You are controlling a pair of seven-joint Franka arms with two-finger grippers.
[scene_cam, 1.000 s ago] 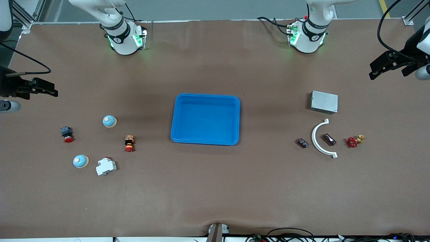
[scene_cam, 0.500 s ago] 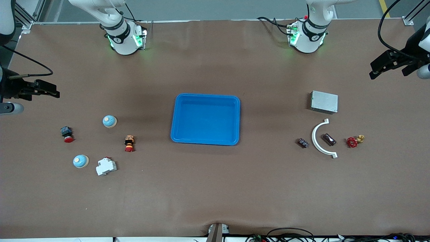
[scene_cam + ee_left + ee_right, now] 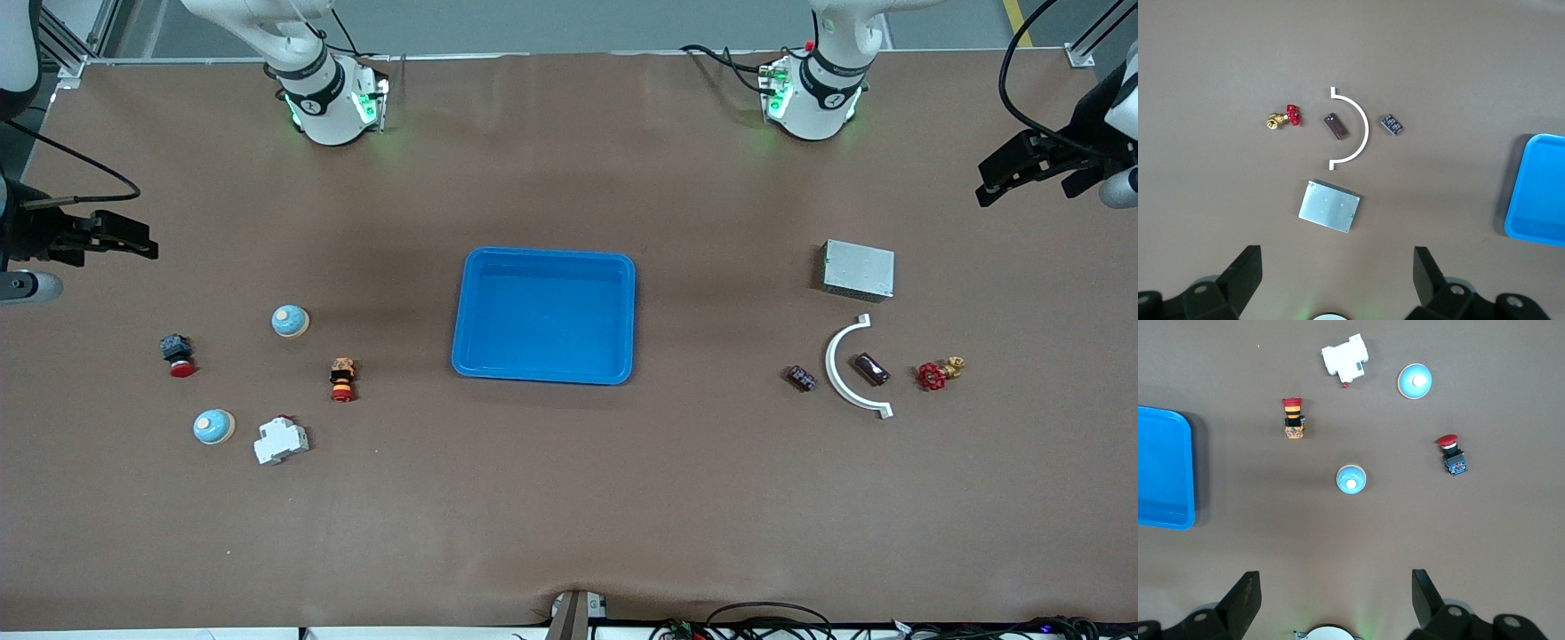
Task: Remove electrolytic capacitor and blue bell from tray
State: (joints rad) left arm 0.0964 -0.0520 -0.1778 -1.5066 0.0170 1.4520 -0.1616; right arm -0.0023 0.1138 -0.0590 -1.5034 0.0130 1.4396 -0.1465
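High over the desk (image 3: 569,498) at the left arm's end, the left hand (image 3: 1009,173) hangs with its fingers (image 3: 1238,277) spread wide and nothing between them. Below it, a flat grey metal box (image 3: 858,269) lies closest to the arm bases. Nearer the front camera curves a white half-ring (image 3: 852,367), and inside its bow lies a dark brown capacitor (image 3: 871,369) — apart from the ring, not touching it. A second small dark capacitor (image 3: 801,379) sits just outside the ring, toward the middle of the desk. A red-handled brass valve (image 3: 938,372) rests on the ring's open side, toward the desk's end.

At the right arm's end, the right hand (image 3: 116,238) is also up in the air, fingers (image 3: 1238,597) released and empty. Under its camera sits one blue bell (image 3: 290,320); a second blue bell (image 3: 213,427) lies nearer the front camera, just beside a white breaker (image 3: 281,440). A red push-button on a dark block (image 3: 177,355) lies between the two bells, toward the desk's end, and a red-and-orange button switch (image 3: 342,380) lies toward the middle.

Between the two groups, well apart from both, sits a blue tray (image 3: 544,256) — nothing in it.
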